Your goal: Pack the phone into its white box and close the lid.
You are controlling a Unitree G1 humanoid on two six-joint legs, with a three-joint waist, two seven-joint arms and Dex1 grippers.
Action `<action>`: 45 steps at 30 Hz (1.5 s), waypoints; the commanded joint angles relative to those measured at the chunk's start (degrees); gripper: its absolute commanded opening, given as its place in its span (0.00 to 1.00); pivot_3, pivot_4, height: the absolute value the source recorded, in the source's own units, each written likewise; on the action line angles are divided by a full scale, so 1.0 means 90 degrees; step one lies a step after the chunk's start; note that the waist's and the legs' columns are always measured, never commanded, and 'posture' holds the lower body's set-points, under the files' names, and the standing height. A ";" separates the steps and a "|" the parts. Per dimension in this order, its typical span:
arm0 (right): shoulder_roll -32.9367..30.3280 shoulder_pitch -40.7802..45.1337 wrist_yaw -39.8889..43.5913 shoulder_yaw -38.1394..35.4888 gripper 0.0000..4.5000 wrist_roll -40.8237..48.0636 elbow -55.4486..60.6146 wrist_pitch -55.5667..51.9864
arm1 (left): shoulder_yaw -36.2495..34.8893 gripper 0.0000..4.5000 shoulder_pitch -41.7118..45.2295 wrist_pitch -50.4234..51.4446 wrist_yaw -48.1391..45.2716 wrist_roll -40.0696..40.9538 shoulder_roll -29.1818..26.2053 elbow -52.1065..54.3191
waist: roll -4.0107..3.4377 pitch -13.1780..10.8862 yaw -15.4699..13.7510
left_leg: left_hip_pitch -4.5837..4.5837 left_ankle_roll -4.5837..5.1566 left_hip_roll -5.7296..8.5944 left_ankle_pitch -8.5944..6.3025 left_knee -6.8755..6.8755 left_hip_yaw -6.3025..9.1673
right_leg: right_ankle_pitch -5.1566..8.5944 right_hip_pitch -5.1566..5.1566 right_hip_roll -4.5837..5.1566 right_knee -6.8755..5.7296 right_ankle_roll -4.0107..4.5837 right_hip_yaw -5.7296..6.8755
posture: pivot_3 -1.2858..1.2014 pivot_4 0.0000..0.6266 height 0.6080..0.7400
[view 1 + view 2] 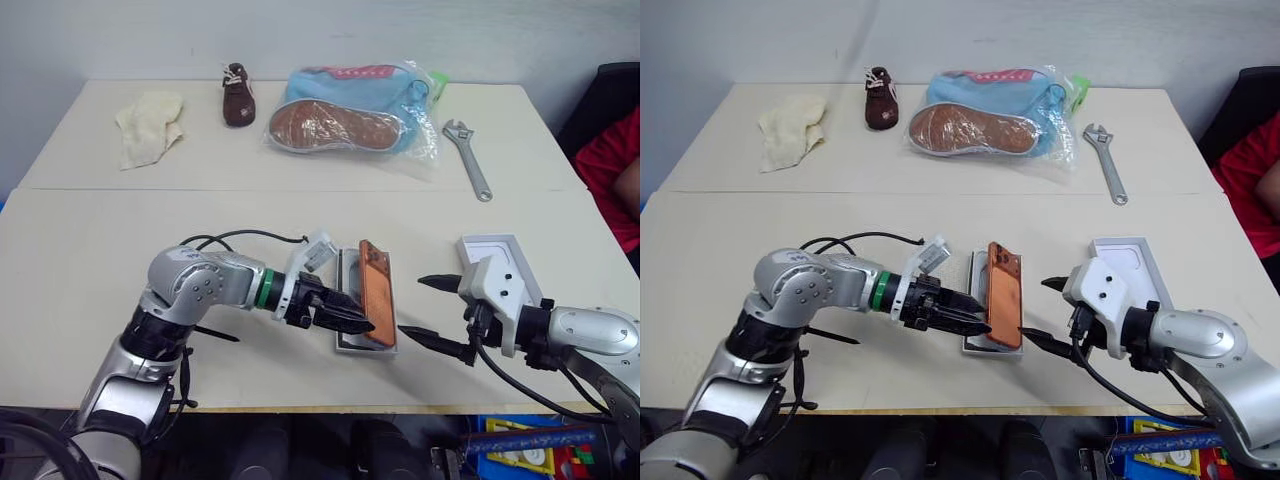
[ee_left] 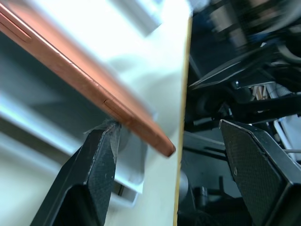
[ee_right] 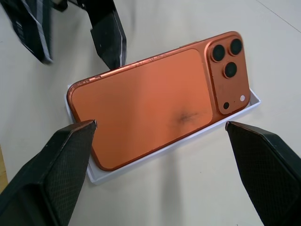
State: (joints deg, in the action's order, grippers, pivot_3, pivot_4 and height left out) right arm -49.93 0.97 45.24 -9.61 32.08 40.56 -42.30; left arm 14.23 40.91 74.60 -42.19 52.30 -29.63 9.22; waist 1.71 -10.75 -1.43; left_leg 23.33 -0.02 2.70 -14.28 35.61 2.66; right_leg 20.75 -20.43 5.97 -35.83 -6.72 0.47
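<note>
The phone (image 1: 376, 293) is being propped on one long edge inside the white box (image 1: 347, 310), its copper-orange back turned toward the right gripper (image 1: 432, 312) and its three lenses at the far end. It is tilted, not lying flat, so packing is judged to be only part done. One finger of the left gripper (image 1: 345, 315) is being pressed against the phone's near lower edge from the left side, while the other finger is standing well clear of it; the jaws are spread fairly wide and nothing is being clamped between them. This contact is probably serving to tip or steady the phone so that it can be lowered onto the tray floor (the left wrist view shows the fingertip (image 2: 109, 136) right under the phone's edge).

The right gripper is being held just beside the box on the other side, its jaws at full spread and empty, apparently positioned to catch or guide the phone as it falls flat. The lid (image 1: 1132, 262) is lying on the table (image 1: 250, 225) behind the right gripper, open side up, waiting for the closing step.

Farther back a cloth (image 1: 148, 125), a small brown shoe (image 1: 238, 95), a bagged blue shoe (image 1: 350, 108) and a wrench (image 1: 468, 158) are being left aside. No brand, label or writing can be read on the phone, box or lid.
</note>
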 commanded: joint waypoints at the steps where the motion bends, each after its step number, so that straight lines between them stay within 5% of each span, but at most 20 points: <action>1: 0.0006 -0.0012 -0.0088 -0.0124 1.00 0.0027 0.0180 0.0091 | 0.0030 0.79 -0.0164 -0.0634 -0.0702 -0.0356 -0.0494 0.0271 | -0.0005 -0.0003 0.0015 | 0.0000 0.0000 -0.0003 0.0000 0.0000 0.0000 | -0.0001 -0.0001 -0.0001 0.0000 0.0003 0.0000 | 0.52 0.24 1.00; 7: -0.0070 -0.0173 -0.0710 -0.0388 1.00 -0.0178 0.0157 -0.0502 | 0.0160 0.79 -0.0805 -0.2540 -0.1939 -0.1485 -0.1590 0.0582 | -0.0010 -0.0006 0.0001 | 0.0001 0.0002 -0.0007 -0.0001 -0.0008 0.0000 | 0.0000 -0.0002 0.0004 0.0011 0.0015 -0.0001 | 0.52 0.24 1.00; 14: 0.0096 -0.0311 -0.1331 -0.1003 1.00 0.0075 0.0388 -0.1404 | -0.0494 0.79 -0.1494 -0.4893 -0.3036 -0.2313 -0.2168 0.0312 | -0.0016 -0.0010 -0.0010 | 0.0009 0.0008 -0.0007 -0.0004 -0.0018 0.0006 | -0.0001 -0.0002 0.0017 0.0029 0.0019 0.0008 | 0.52 0.24 1.00; 16: 0.0209 -0.0183 -0.1780 -0.1093 1.00 -0.0054 0.0323 -0.1780 | -0.0684 0.79 -0.1543 -0.5408 -0.3246 -0.2434 -0.2173 0.0123 | -0.0019 -0.0010 -0.0010 | 0.0008 0.0008 -0.0007 -0.0004 -0.0020 0.0006 | -0.0001 -0.0003 0.0019 0.0030 0.0021 0.0009 | 0.52 0.24 1.00; 21: 0.0923 0.0166 -0.2928 -0.1166 1.00 -0.0386 -0.0203 -0.2628 | -0.1143 0.99 -0.1130 -0.5426 -0.3343 -0.2304 -0.1975 -0.0549 | -0.0023 -0.0012 -0.0003 | 0.0009 0.0013 -0.0006 0.0000 -0.0025 0.0010 | -0.0004 -0.0006 0.0020 0.0026 0.0027 0.0013 | 0.52 0.24 1.00; 27: 0.1629 0.0565 -0.3447 -0.0986 1.00 -0.0587 -0.0893 -0.2695 | -0.1224 0.99 -0.1079 -0.5782 -0.3409 -0.2457 -0.1760 -0.0480 | -0.0028 -0.0013 0.0038 | 0.0010 0.0016 0.0000 0.0004 -0.0036 0.0004 | -0.0006 -0.0013 0.0022 0.0022 0.0024 0.0013 | 0.52 0.24 1.00; 32: 0.1983 0.0698 -0.3567 -0.0667 0.71 -0.0765 -0.1219 -0.2558 | -0.1261 1.00 -0.0924 -0.5776 -0.3431 -0.2431 -0.1689 -0.0449 | -0.0031 -0.0014 0.0097 | 0.0004 0.0011 -0.0004 0.0014 -0.0038 0.0002 | -0.0005 -0.0019 0.0010 -0.0007 0.0024 0.0010 | 0.52 0.24 1.00; 41: 0.2199 0.0445 -0.3740 -0.0421 0.01 -0.1063 -0.0925 -0.2453 | -0.1223 1.00 -0.1152 -0.5677 -0.3424 -0.2452 -0.1758 -0.0147 | -0.0033 -0.0013 0.0175 | -0.0006 0.0014 -0.0006 0.0018 -0.0037 0.0003 | -0.0005 -0.0017 0.0003 -0.0021 0.0024 0.0004 | 0.52 0.24 1.00; 45: 0.2382 0.0314 -0.3809 -0.0452 0.01 -0.1119 -0.0776 -0.2356 | -0.1193 1.00 -0.1297 -0.5798 -0.3119 -0.2656 -0.1600 -0.0136 | -0.0033 -0.0013 0.0164 | -0.0006 0.0012 -0.0007 0.0019 -0.0037 0.0004 | -0.0005 -0.0017 0.0002 -0.0023 0.0024 0.0004 | 0.52 0.24 1.00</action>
State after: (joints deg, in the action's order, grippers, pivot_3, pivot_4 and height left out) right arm -28.89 4.27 11.20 -13.79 21.96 31.87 -63.73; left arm 4.47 29.37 23.24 -70.90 28.76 -44.46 6.33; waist 1.42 -10.87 0.05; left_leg 23.27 0.09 2.64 -14.11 35.28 2.69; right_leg 20.70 -20.59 5.98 -36.04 -6.50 0.49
